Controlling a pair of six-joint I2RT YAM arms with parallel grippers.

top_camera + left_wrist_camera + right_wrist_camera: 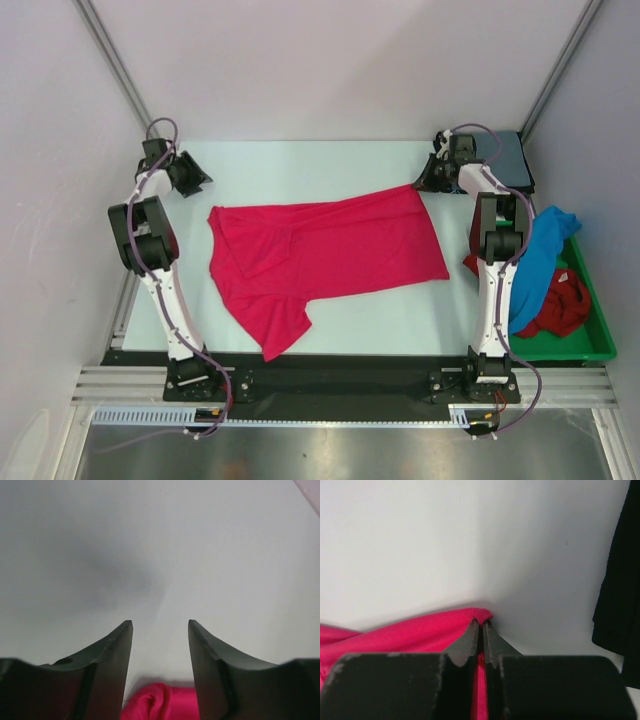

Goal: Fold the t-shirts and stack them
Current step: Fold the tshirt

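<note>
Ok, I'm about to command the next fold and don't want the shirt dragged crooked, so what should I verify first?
1. Right gripper shut on pink-red shirt corner: ok.
2. Left gripper gripping the shirt: not ok, open and empty.
3. Shirt lying flat: not ok, folds near its left end.
4. Shirt wholly on the table: not ok, a tip hangs over the front edge.
5. Blue shirt and darker red shirt clear of it: ok.
6. Layers caught in the right pinch: cannot tell.

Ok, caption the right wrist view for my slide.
Right tool shut on a corner of the bright pink-red cloth t-shirt, just above the pale table.
</note>
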